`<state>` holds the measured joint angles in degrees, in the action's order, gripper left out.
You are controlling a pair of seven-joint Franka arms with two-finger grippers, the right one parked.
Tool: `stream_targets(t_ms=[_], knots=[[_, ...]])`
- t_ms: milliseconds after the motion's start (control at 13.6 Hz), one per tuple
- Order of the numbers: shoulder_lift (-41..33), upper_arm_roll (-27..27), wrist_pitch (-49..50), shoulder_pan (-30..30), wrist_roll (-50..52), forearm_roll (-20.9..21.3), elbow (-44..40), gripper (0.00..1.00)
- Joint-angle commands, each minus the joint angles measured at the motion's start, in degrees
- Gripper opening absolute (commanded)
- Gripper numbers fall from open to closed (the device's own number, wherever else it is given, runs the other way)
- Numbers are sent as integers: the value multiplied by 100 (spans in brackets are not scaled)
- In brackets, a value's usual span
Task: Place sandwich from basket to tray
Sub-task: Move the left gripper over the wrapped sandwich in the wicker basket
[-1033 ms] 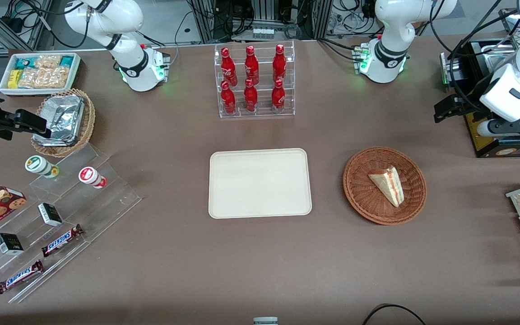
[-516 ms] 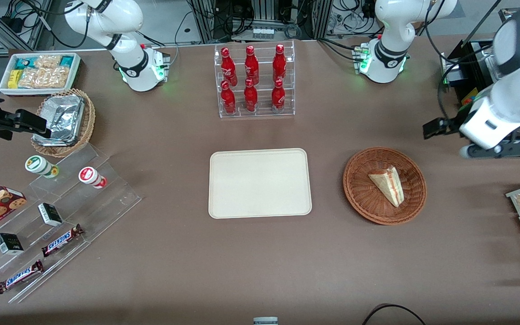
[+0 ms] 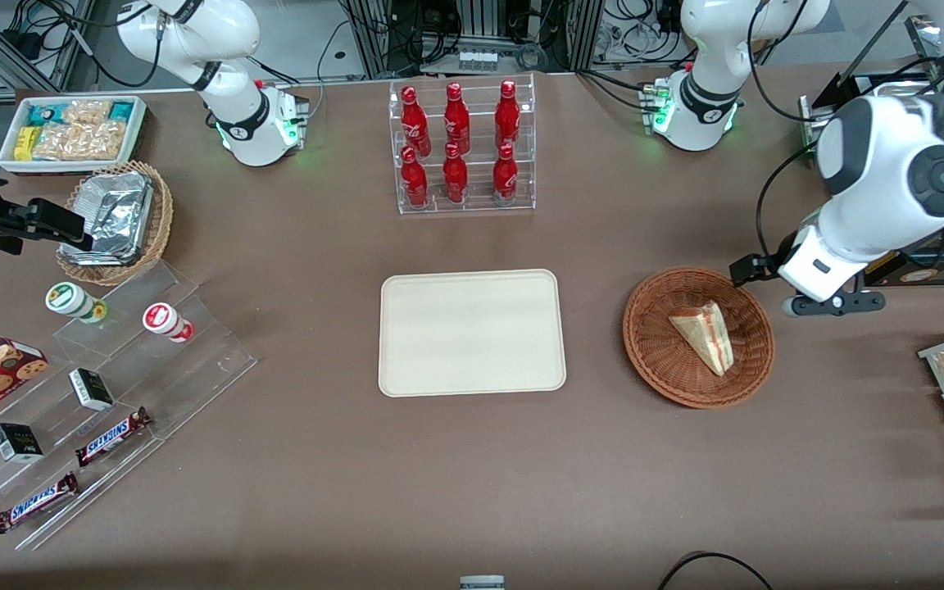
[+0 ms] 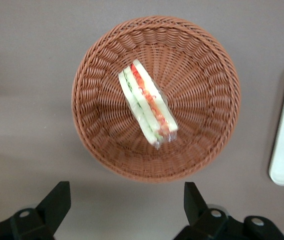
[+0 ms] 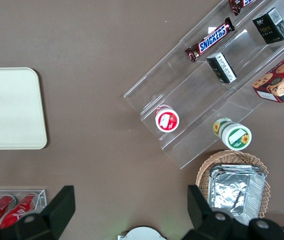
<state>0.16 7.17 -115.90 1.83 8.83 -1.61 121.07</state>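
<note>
I hold the gripper (image 4: 127, 207) above the table just beside the basket (image 4: 205, 70), toward the working arm's end, fingers (image 4: 57, 200) spread wide with nothing between them. The sandwich (image 4: 147, 103) lies in the basket, below and apart from the gripper. The tray (image 3: 472, 332) sits well apart, toward the parked arm's end.

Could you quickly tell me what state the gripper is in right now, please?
Gripper: open, jaws spread wide and empty, above the table beside the basket; sandwich untouched.
</note>
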Motion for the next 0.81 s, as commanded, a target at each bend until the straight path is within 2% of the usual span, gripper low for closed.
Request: stream_targets(t_ms=[0, 738], knots=[[-166, 21, -555, -33, 608, 73, 487, 100], [414, 57, -1812, -306, 4132, 82, 742, 100]])
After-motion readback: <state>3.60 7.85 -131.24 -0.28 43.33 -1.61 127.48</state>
